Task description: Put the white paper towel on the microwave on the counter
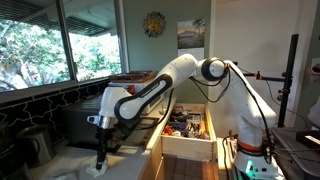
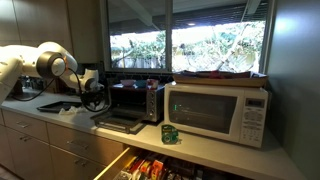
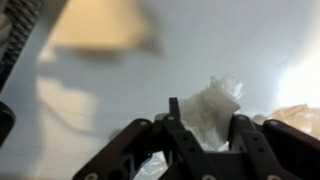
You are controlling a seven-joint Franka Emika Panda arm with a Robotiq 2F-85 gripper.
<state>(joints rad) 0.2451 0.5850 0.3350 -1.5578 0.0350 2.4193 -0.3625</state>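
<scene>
Grasp step, by my read: hand (image 3: 207, 116) low over the counter (image 2: 140, 134), fingers straddling the crumpled towel (image 3: 218, 98), clamped or slack I cannot tell, well apart from the microwave (image 2: 218, 110); next calls for easing straight down and closing.

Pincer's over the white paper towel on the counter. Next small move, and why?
Probably ease the pincer straight down and close it. In the wrist view its fingers stand apart with the crumpled paper towel between them, lying on the counter. The microwave sits well off to the side, so a grasp likely comes before any carry.
</scene>
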